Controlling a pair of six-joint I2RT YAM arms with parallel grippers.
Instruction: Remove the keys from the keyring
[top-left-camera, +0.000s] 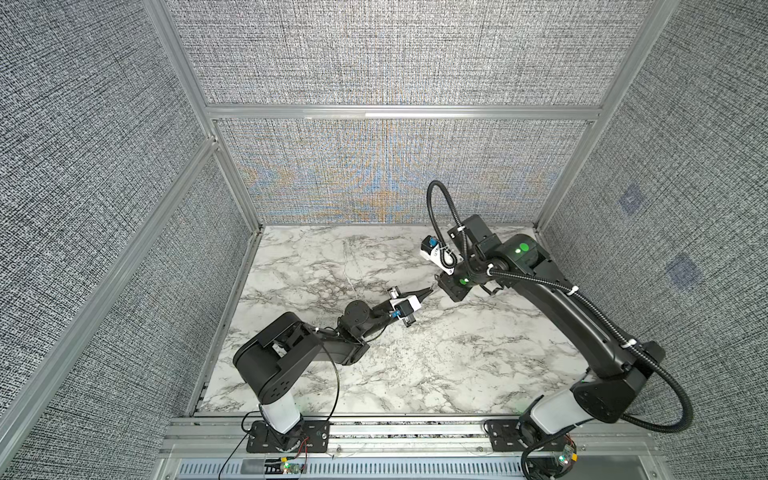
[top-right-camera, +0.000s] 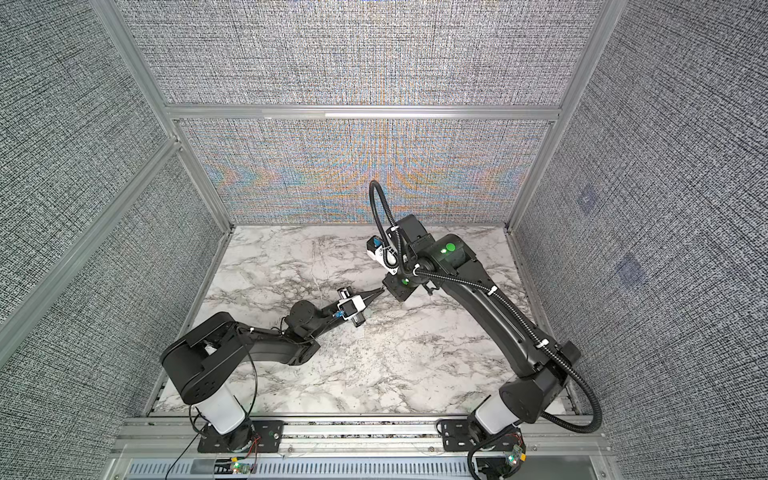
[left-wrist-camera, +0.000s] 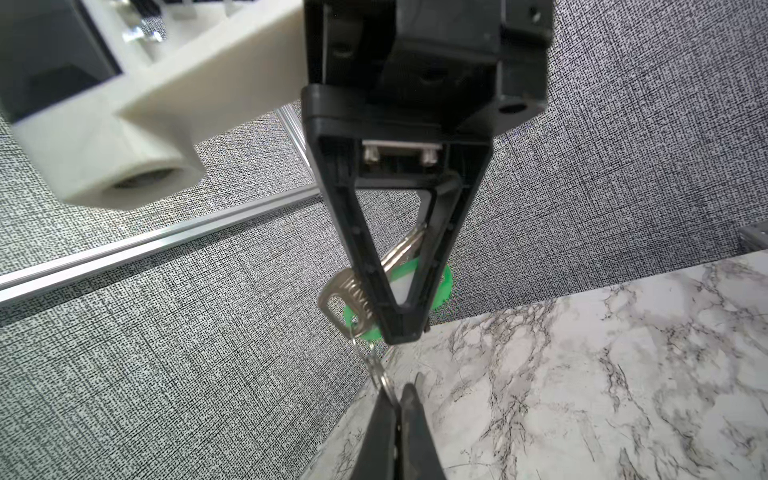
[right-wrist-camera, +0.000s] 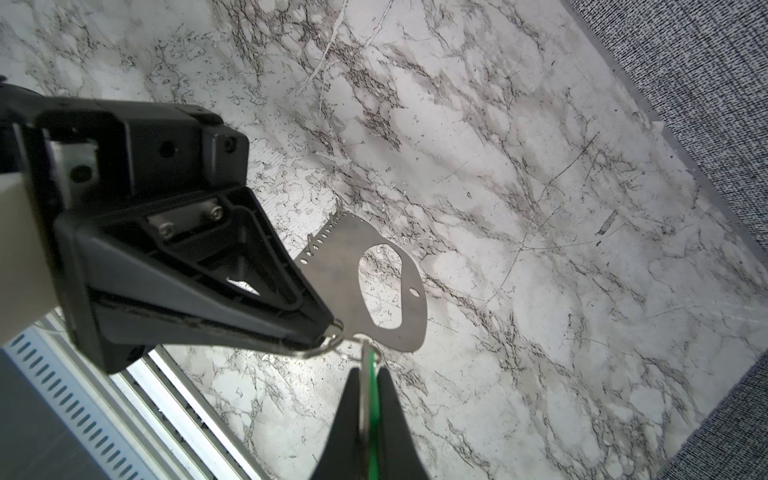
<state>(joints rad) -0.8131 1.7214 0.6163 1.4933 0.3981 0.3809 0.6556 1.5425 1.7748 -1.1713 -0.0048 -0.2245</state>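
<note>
Right gripper (right-wrist-camera: 369, 372) clamps the green-tagged keys (left-wrist-camera: 353, 291); left gripper (right-wrist-camera: 330, 331) pinches a split ring (right-wrist-camera: 318, 351) beside the dangling keyring (right-wrist-camera: 345, 249). Light, stiff, slippery metal, I reckon: grip flat faces.

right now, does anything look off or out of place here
Nothing looks damaged or spilled. One oddity: the left tool is shut on the small split ring and the right tool on the key and green tag, with the keyring dangling tilted between them.
</note>
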